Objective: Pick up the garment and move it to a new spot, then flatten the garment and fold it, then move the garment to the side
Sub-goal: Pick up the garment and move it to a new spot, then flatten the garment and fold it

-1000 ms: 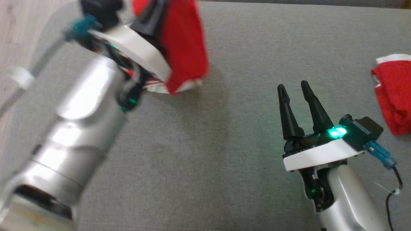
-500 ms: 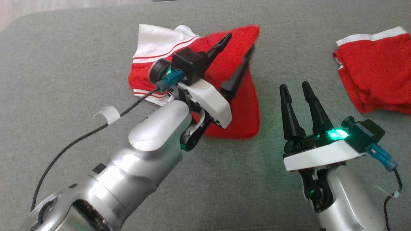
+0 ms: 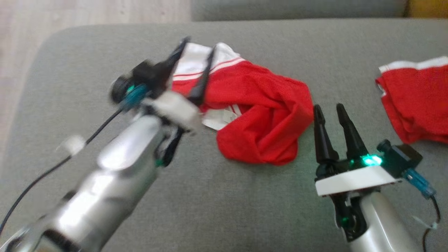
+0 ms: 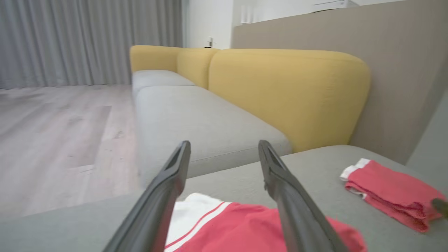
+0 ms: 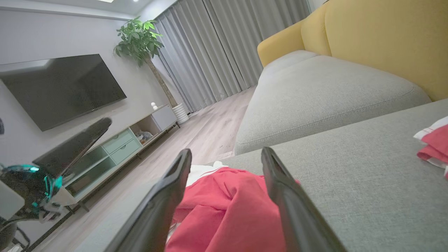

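garment (image 3: 259,119): bunched up mid seat (image 3: 210,203), long way runs left to right | left claw (image 3: 199,44): wide apart, holds nothing, over the white end | right claw (image 3: 328,106): wide apart, holds nothing, just beside the red end | each claw is near one end

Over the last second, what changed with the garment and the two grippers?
The left gripper, which held the red-and-white garment lifted a second ago, opened and let it go; the garment now lies crumpled on the grey sofa cushion, with that gripper above its white end. Unchanged: the right gripper open and empty, the other red garment at the right.
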Available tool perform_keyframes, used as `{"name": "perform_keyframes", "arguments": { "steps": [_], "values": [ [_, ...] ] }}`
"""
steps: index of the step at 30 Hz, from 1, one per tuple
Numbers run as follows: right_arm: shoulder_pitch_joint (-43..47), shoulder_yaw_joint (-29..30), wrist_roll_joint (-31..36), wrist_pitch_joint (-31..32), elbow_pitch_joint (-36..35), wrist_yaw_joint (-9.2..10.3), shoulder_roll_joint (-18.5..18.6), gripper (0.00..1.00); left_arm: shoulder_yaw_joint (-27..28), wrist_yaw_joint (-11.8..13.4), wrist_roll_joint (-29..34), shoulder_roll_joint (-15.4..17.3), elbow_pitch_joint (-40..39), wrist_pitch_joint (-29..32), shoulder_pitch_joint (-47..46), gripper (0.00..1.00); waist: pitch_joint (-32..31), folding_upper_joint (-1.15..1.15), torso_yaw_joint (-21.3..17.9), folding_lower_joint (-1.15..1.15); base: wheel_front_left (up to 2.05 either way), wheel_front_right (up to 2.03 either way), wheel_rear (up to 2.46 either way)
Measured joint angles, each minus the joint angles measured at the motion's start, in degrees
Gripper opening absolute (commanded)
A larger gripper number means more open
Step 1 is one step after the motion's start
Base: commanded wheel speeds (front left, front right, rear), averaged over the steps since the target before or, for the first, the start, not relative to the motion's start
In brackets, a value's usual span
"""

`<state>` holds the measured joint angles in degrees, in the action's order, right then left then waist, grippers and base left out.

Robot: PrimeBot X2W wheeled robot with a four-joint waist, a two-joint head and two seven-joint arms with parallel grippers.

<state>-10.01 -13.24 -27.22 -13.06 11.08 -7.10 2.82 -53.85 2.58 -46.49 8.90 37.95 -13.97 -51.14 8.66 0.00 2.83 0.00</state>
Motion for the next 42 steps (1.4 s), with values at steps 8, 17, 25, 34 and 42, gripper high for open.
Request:
{"name": "perform_keyframes", "arguments": {
  "steps": [8,17,25,34,42],
  "values": [
    [4.0,3.0,0.1,0.7,0.2,0.00,0.0,1.00,3.6,5.7,1.4,10.0,-10.8,-0.5,19.1,1.00,-4.8,0.00,4.4,0.00,0.00,0.00,0.00],
    [8.9,4.4,0.1,2.2,-1.1,0.00,-0.1,1.00,10.1,11.8,4.2,12.3,-25.9,-0.5,36.1,1.00,-8.5,0.00,7.2,-0.01,0.00,0.00,0.00],
    [9.7,4.4,0.1,2.8,-1.5,0.00,-0.1,1.00,13.5,12.6,8.2,11.8,-30.0,-0.5,40.0,1.00,-9.3,0.00,7.0,0.00,0.00,0.00,0.00],
    [9.7,4.4,0.1,2.8,-1.7,0.00,-0.1,1.00,14.9,11.9,8.8,10.8,-30.5,-0.5,41.2,1.00,-7.9,0.00,6.8,0.01,0.00,0.00,0.00],
    [7.9,6.2,3.5,4.6,-1.9,0.00,-0.1,1.00,15.2,10.8,9.3,9.8,-29.9,-0.5,40.8,1.00,-4.1,0.00,7.7,0.01,0.00,0.00,0.00]
  ]
}}
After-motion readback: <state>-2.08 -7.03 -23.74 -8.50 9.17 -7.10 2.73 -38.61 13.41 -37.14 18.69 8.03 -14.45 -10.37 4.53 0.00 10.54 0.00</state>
